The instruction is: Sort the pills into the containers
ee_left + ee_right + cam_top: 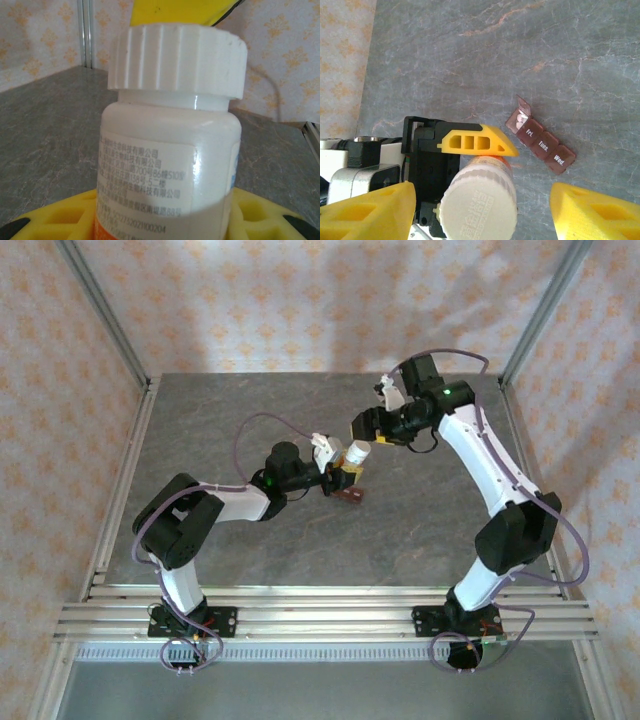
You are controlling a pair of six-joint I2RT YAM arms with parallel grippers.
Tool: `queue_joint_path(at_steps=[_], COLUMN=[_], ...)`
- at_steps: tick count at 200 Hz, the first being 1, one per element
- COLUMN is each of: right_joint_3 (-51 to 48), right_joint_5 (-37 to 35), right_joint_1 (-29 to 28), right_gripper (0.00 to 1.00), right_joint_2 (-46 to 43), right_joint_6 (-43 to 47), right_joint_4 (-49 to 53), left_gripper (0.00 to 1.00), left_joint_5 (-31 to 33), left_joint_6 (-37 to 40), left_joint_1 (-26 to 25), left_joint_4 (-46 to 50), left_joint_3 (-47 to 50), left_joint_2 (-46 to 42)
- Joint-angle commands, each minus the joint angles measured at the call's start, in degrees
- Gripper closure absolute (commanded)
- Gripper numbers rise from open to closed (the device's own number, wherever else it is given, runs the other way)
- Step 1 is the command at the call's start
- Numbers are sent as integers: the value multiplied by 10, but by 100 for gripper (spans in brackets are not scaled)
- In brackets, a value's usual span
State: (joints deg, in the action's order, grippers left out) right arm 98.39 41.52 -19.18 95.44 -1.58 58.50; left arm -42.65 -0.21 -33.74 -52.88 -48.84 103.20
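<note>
My left gripper is shut on a white bottle, holding it tilted above the table. Up close, its ribbed white cap is on and the printed label faces the camera, with the left gripper clamped low on the body. My right gripper stands open around the cap, with a gap showing on the right side. The containers, a dark reddish-brown strip, lie on the table beside the bottle. One end lid is open, with white pills inside. From above, the containers sit just below the left gripper.
The grey stone-patterned table is bounded by metal frame rails on the left and right. Patterned curtain walls surround it. Both arms meet near the table's middle.
</note>
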Motion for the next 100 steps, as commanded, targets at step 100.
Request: queue_joint_path(at_steps=[100], right_joint_3=[-6], right_joint_5=[13], right_joint_1=[-6], right_gripper=[37], right_joint_2=[3], right_joint_6=[19], right_joint_4=[17], left_gripper=[100], left_joint_5=[-11], left_joint_6=[-1], left_joint_1=[3], left_joint_4=[2], left_joint_3=[-31], left_joint_2=[-5])
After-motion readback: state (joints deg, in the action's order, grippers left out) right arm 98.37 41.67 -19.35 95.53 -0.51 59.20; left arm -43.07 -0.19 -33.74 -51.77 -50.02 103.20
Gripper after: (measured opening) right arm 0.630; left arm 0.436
